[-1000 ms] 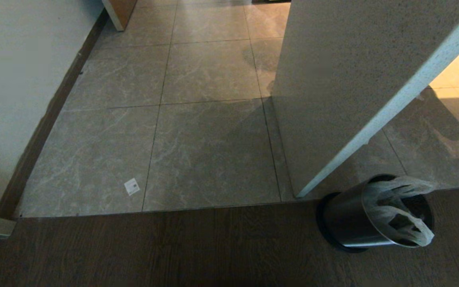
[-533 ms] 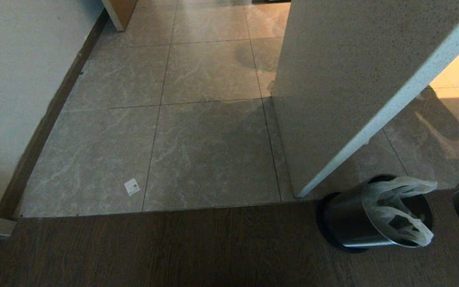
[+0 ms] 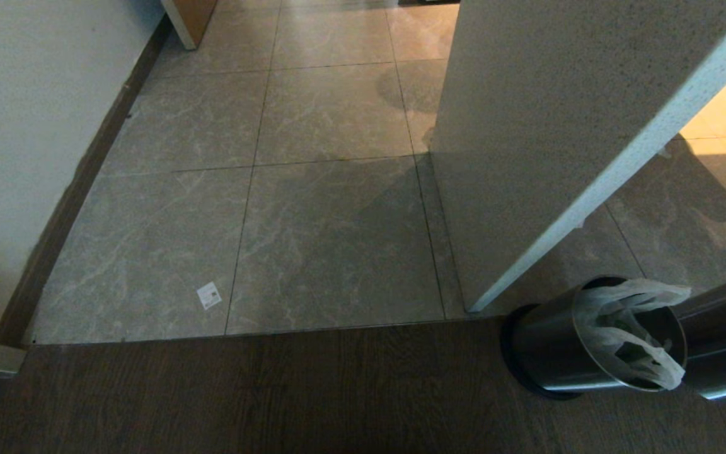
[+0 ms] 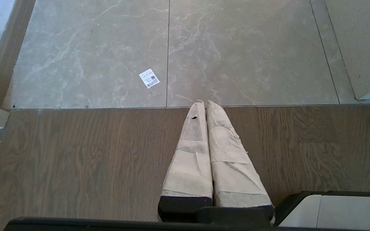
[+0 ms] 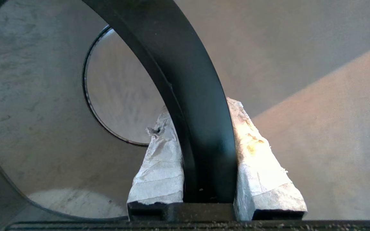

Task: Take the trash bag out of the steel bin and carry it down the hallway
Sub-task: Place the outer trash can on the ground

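Note:
The steel bin stands on the dark wood floor at the lower right of the head view. The trash bag, thin crinkled white plastic, hangs in its mouth. A second steel cylinder reaches in from the right edge and nearly touches the bin's mouth. In the right wrist view my right gripper is shut on that cylinder's black rim, with its bare inside beyond. My left gripper is shut and empty over the wood floor, away from the bin.
A white speckled wall corner rises just behind the bin. The grey marbled hallway tiles stretch ahead, with a small white label on them. A wall with dark skirting runs along the left.
The steel cylinder has come in from the right edge toward the bin's mouth. The bin and the trash bag have stayed put.

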{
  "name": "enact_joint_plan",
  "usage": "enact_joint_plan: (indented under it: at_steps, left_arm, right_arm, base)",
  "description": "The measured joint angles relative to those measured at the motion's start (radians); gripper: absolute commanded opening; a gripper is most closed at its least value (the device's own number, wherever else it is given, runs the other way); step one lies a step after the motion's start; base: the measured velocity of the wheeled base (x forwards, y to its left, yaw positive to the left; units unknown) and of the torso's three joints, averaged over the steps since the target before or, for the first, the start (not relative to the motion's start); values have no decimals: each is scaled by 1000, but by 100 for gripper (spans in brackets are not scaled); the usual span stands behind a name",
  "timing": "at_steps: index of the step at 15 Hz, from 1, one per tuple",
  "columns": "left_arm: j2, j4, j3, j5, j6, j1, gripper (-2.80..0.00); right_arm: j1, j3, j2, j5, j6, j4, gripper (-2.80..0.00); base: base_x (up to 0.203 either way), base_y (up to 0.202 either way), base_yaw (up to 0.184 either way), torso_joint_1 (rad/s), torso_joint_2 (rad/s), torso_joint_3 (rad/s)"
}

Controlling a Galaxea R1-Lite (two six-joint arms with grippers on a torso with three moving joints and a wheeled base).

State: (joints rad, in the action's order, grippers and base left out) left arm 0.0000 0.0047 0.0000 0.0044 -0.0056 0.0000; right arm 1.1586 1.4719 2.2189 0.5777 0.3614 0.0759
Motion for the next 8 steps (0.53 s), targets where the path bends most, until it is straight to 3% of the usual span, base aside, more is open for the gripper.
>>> enact_joint_plan:
  at_steps: [3,8]
  left_arm:
    - [0,0,0,0,0,0,-280]
    - [0,0,0,0,0,0,-280]
  right_arm:
    - [-15,4,68,-2,71,-33,-280]
    - [-41,31,141,1,73,-45,-280]
  base:
    - [0,0,0,0,0,0]
    - [0,0,0,0,0,0]
